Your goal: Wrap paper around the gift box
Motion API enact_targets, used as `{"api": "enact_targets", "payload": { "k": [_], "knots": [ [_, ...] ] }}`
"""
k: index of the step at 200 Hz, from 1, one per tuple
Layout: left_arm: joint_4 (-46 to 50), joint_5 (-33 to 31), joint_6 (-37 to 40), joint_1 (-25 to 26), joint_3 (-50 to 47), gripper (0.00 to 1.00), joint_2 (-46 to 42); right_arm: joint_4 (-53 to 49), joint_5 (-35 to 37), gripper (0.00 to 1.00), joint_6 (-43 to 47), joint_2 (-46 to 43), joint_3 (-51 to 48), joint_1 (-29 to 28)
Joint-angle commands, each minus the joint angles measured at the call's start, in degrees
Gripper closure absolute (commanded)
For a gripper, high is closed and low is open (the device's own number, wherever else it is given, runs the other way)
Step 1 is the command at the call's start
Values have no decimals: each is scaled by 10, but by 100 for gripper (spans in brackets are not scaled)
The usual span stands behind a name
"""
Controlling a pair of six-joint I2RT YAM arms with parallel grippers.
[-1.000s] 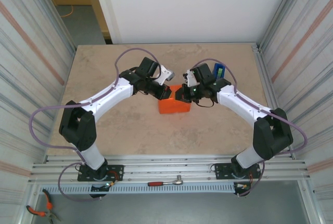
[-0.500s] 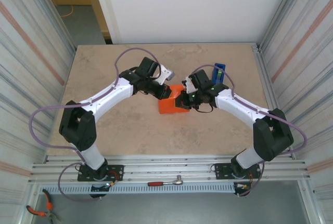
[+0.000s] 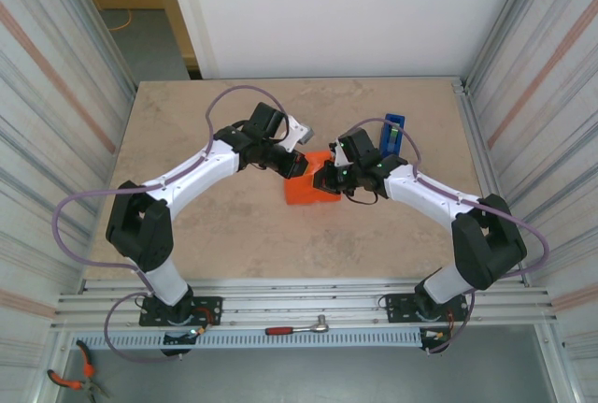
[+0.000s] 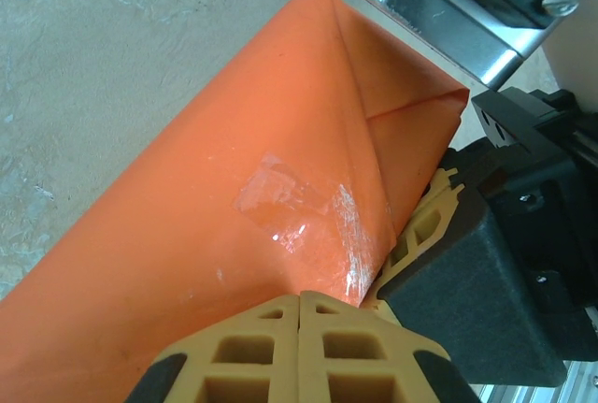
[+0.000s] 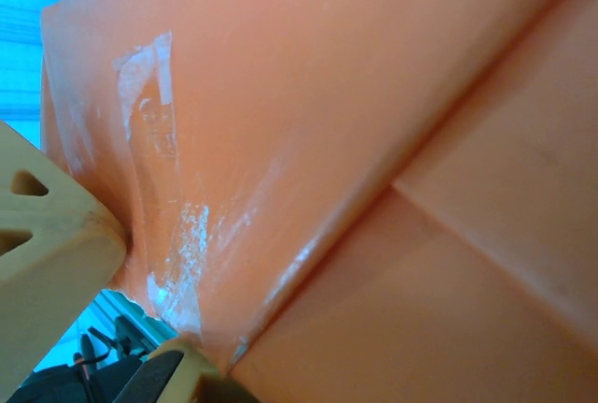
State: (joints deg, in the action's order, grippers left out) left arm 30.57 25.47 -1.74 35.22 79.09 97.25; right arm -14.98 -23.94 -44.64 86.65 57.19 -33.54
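Orange paper (image 3: 308,194) is folded into a low parcel at the middle of the table (image 3: 234,235), between the two arms. The gift box is judged to lie inside it, fully covered.

The left hand (image 3: 301,167) bears on the parcel's far left corner. In its wrist view, its fingers (image 4: 266,352) are pressed together with nothing between them, and a clear tape patch (image 4: 290,207) lies over the seam just ahead. The right hand (image 3: 325,179) meets the far right end, where a triangular flap is creased. Its fingers (image 5: 56,235) are at the flap's edge, though how far they are closed and whether there is a real pinch cannot be told.

The step looks like closing that end. It would go best if the left hand pinned the parcel firmly while the right drew the flap taut and flat along the crease. The blue tape dispenser (image 3: 393,132) stands near behind.
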Motion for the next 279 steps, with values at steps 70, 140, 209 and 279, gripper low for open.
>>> {"api": "enact_targets", "payload": {
  "k": [70,140,209,279],
  "knots": [
    [44,-15,5,6,-30,100,21,-32,48,100,-7,-101,-68,-10],
    [43,-13,5,6,-31,100,20,-55,86,100,-5,-134,-46,-19],
    [42,-13,5,6,-33,100,20,-3,93,100,-18,-69,-11,-44],
    [37,-8,3,7,-35,100,22,92,144,100,-54,-33,-29,-48]
  ]
}}
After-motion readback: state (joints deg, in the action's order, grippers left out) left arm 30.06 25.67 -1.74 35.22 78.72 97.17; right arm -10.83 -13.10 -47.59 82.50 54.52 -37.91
